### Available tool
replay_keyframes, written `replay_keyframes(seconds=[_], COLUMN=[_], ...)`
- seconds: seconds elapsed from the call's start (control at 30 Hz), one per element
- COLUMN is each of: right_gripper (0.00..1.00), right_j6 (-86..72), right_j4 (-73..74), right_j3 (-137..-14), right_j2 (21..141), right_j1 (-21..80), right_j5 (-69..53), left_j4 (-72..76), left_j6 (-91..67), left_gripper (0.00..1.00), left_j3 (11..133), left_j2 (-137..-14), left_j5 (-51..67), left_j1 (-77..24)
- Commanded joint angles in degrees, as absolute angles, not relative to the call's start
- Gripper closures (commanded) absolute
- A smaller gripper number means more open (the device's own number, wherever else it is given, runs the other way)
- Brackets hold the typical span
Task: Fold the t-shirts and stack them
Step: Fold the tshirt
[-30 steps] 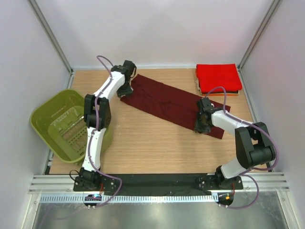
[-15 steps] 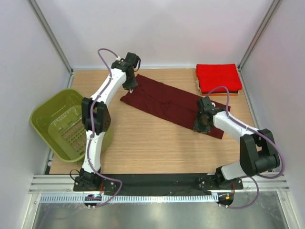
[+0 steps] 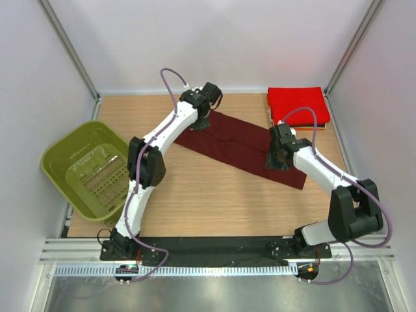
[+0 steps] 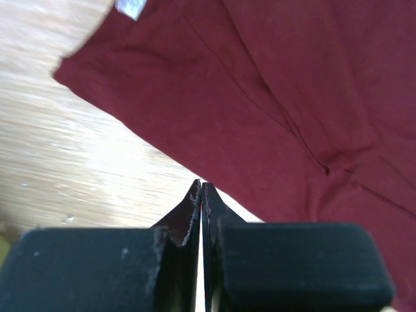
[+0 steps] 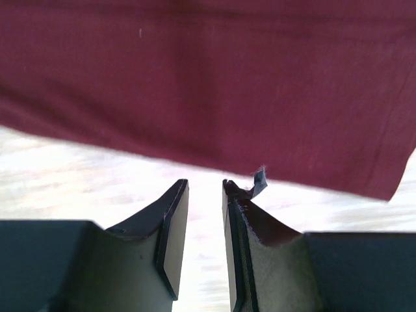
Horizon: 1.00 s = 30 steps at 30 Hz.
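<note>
A dark maroon t-shirt (image 3: 240, 144) lies flat as a long diagonal strip across the middle of the table. My left gripper (image 3: 200, 123) hovers over its far left end, jaws shut with nothing seen between them. In the left wrist view the tips of the left gripper (image 4: 201, 186) sit at the edge of the maroon cloth (image 4: 273, 97). My right gripper (image 3: 274, 162) stands over the strip's near right part, slightly open and empty. In the right wrist view the right gripper (image 5: 205, 187) sits just short of the maroon hem (image 5: 208, 78). A folded bright red t-shirt (image 3: 298, 104) tops a stack at the back right.
An olive-green basket (image 3: 58, 146) sits at the left edge of the table, close to the left arm's elbow. A thin orange and dark layer (image 3: 305, 127) shows under the red shirt. White walls close in the table on three sides.
My left gripper has shut and swung right along the back, from the shirt's left corner to over its top end. The right gripper edged slightly toward the back.
</note>
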<state>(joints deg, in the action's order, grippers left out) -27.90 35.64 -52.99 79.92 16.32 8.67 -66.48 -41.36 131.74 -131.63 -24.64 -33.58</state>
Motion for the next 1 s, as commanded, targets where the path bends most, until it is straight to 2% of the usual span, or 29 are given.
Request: replay_keyframes(seconds=[0.0,0.23,0.5,0.6,0.77,0.87,0.97], right_gripper=[0.65,0.65,0.66,0.66,0.67,0.66,0.64], right_j6=[-25.0,-22.5,-31.9,-38.7,-54.5,-58.5,-55.4], right_j4=[34.3,33.3,32.8,34.1,38.7,42.0,44.8], right_j3=[-59.2,-62.1,-52.2,-48.3,-43.1,-43.6,-46.7], right_j2=[84.7,91.3,92.2,90.3,80.4,73.7,70.5], right_j1=[14.9,13.5,16.1,18.2,25.7,29.0,28.6], right_j5=[12.0,14.5,14.7,17.2,18.0,18.5,22.8], left_j4=[-65.0,-65.3,-63.6,-60.8,-57.5,-57.0,-57.0], left_j6=[-48.2,-47.6,-46.5,-44.0,-40.2,-37.9,-36.8], left_gripper=[1.00,1.00,1.00,1.00,1.00,1.00,1.00], left_j3=[130.1,133.9,133.1,133.0,136.0,136.2,134.8], left_j2=[-136.5,-144.0,-146.4,-146.5,-148.5,-148.4,-146.7], left_j5=[-26.1,-27.4,-29.1,-30.0,-28.7,-30.5,-30.8], left_j1=[-32.3,-31.7,-28.0,-26.9,-25.7,-25.5,-25.3])
